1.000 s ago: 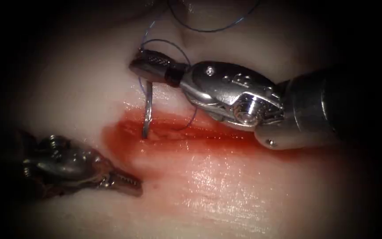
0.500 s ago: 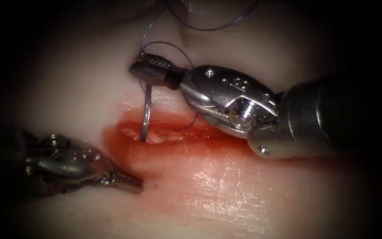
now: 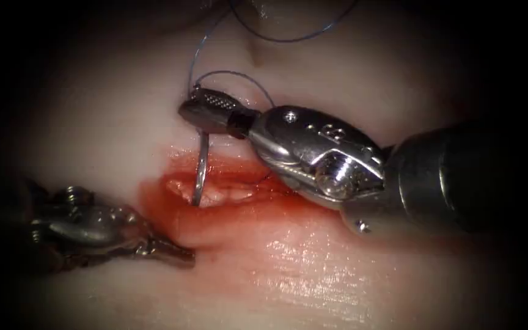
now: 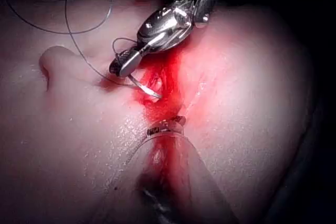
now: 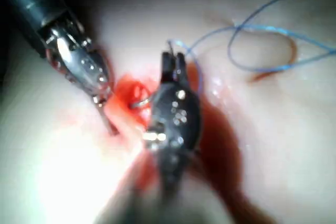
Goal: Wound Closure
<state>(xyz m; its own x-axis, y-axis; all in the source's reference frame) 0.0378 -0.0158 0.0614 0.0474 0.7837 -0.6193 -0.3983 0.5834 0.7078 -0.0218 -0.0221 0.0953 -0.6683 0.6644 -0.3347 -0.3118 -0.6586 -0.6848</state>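
My right tool (image 3: 206, 110) comes in from the right, its jaws shut on the curved needle (image 3: 201, 168) near its thread end. The needle hangs down from the jaws, and its tip rests in the gaping left end of the cut (image 3: 233, 194), against pale tissue. Blue thread (image 3: 233, 74) loops up behind the jaws. My left tool (image 3: 181, 255) lies below and left of the cut, jaws shut on nothing, tip against the tissue (image 3: 313, 269). In the left wrist view the needle (image 4: 147, 88) curves under the right tool (image 4: 126, 64). The right wrist view shows the right tool's jaws (image 5: 173, 61) with the needle (image 5: 139, 102) and the left tool (image 5: 107, 121).
Red fluid (image 3: 288, 205) fills the cut and spreads over the tissue below it. A long loop of thread (image 3: 288, 38) lies on the tissue at the back, also seen as thread (image 5: 262, 51) and thread (image 4: 79, 51).
The right tool has turned and moved down a little, carrying the needle tip lower into the cut, which gapes wider. The left tool's jaws, slightly apart before, have shut.
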